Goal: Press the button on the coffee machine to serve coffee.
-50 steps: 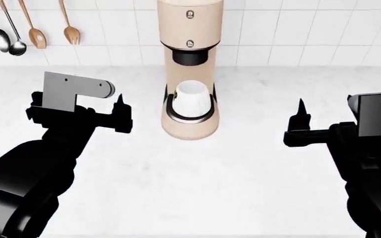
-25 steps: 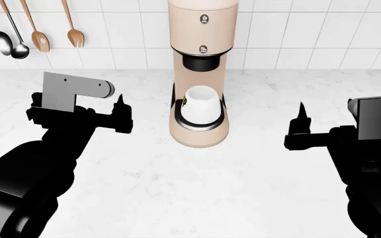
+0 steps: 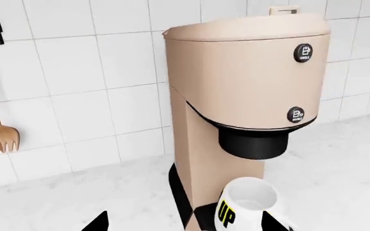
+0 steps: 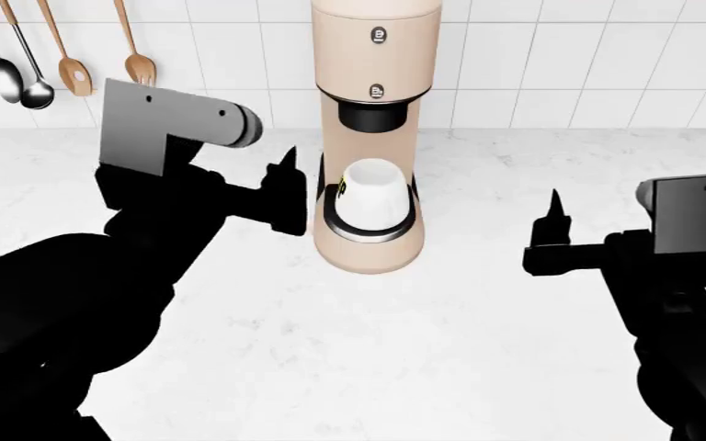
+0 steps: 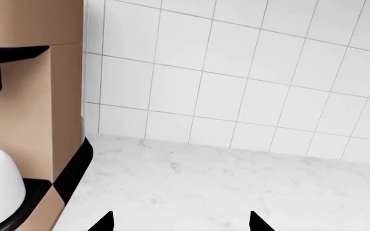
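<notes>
The beige coffee machine (image 4: 371,138) stands at the back of the white marble counter (image 4: 366,349), against the tiled wall. It has two small dark buttons, an upper one (image 4: 381,35) and a lower one (image 4: 378,91), above a black spout collar (image 4: 371,115). A white cup (image 4: 371,193) sits on its tray. My left gripper (image 4: 284,175) is open and empty, just left of the machine at cup height. The left wrist view shows the machine (image 3: 249,86), both buttons (image 3: 304,53) (image 3: 296,114) and the cup (image 3: 246,207). My right gripper (image 4: 555,216) is open and empty, well right of the machine.
Metal spoons (image 4: 10,73) and wooden utensils (image 4: 108,60) hang on the wall at the back left; one wooden fork (image 3: 4,137) shows in the left wrist view. The right wrist view shows the machine's side (image 5: 37,96), bare counter and tiles (image 5: 236,96).
My left arm has risen and moved right, close to the machine's left side. The right arm has barely moved. Earlier the head view shifted, putting the machine a little right of the middle.
</notes>
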